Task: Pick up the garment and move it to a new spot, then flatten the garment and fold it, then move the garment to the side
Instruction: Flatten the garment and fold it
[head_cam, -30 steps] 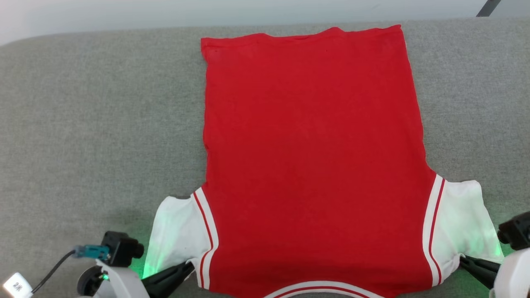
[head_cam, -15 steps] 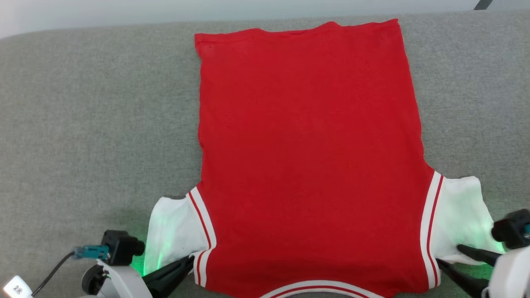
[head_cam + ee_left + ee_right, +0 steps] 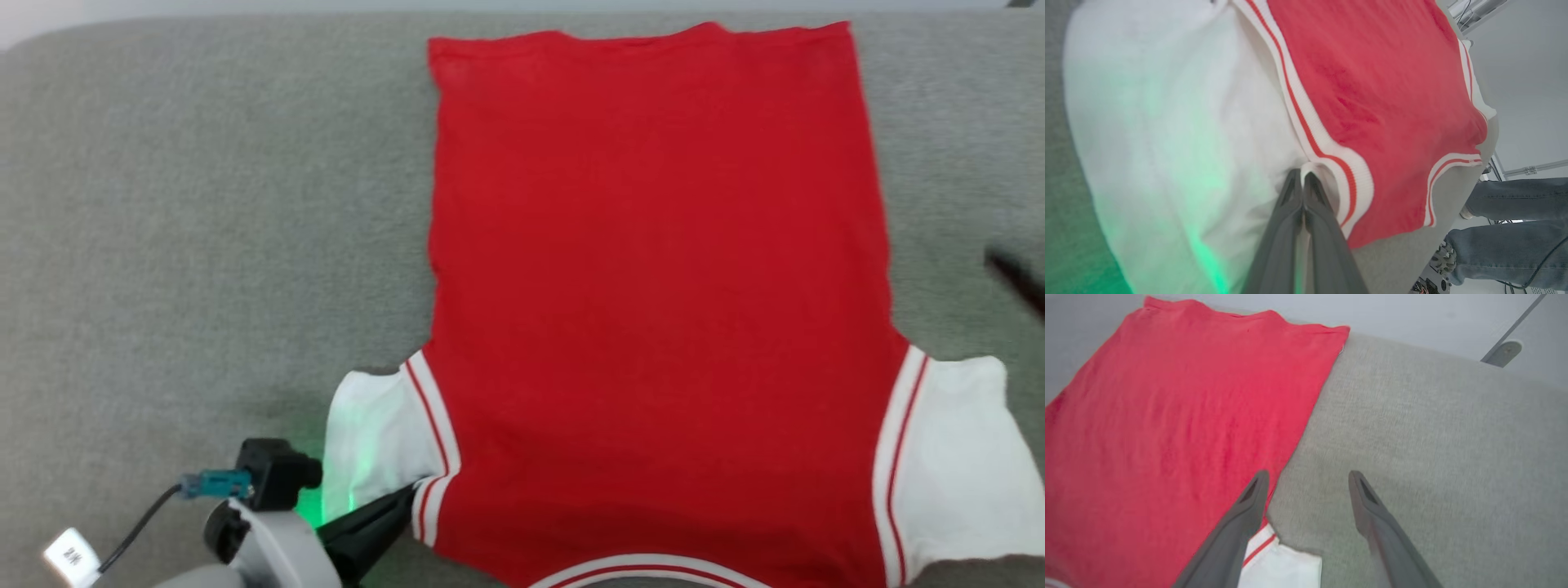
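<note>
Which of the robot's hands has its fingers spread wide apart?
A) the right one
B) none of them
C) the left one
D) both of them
A: the right gripper holds its two dark fingers wide apart above the grey surface, while the left gripper has its fingers pressed together on the white sleeve of the garment.

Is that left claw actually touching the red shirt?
Touching. The left wrist view shows the left gripper shut, pinching the garment at the white sleeve's edge beside the striped trim.
</note>
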Controlling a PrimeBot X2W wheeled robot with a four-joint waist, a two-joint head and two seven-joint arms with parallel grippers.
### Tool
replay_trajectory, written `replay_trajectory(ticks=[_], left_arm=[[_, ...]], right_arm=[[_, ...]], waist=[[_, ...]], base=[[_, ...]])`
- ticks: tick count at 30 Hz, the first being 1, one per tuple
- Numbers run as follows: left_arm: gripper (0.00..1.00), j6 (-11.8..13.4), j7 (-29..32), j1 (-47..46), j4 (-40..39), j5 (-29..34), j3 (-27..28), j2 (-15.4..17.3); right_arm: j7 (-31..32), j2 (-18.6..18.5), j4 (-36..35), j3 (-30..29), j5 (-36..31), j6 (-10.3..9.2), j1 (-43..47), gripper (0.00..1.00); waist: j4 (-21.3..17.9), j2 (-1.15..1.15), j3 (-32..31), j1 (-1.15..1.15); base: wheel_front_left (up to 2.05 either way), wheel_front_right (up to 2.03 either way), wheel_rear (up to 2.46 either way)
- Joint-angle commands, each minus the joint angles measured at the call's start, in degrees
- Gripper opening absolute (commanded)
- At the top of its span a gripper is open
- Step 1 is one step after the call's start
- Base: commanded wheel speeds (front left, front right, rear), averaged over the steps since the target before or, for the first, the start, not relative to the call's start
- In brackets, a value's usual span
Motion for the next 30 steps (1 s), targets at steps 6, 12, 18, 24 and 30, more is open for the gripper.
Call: replay_trajectory(ticks=[6, 12, 18, 24, 30], left_arm=[[0.00, 0.13, 0.06, -2.89, -0.26, 1.16, -0.37, -2.72], [0.00, 0.13, -0.07, -5.64, -0.87, 1.93, -0.76, -5.24], [0.00, 0.20, -0.16, -6.48, -1.11, 2.84, -1.33, -7.06], [0.00, 0.43, 0.01, -6.97, -0.57, 2.49, -1.44, -8.04], [0.00, 0.59, -0.02, -5.88, -0.17, 1.83, 0.79, -8.10]], right_arm=[[4.37, 8.79, 16.21, 2.63, -11.63, -0.05, -21.01, 1.00], [5.82, 10.67, 32.19, 5.16, -22.10, -0.05, -35.31, 1.00], [6.71, 12.09, 44.37, 2.51, -27.79, -0.06, -44.83, 1.00], [10.67, 14.68, 53.11, 0.51, -32.57, -0.02, -49.59, 1.00], [11.69, 17.00, 55.83, 3.14, -31.00, 0.14, -48.53, 0.00]], waist=[[5.66, 0.00, 5.01, 0.00], [10.70, 0.00, 9.52, 0.00], [13.89, 0.00, 12.84, 0.00], [14.78, 0.00, 14.78, 0.00], [14.04, 0.00, 14.59, 0.00]], base=[[0.00, 0.00, 0.00], [0.00, 0.00, 0.00], [0.00, 0.00, 0.00], [0.00, 0.00, 0.00], [0.00, 0.00, 0.00]])
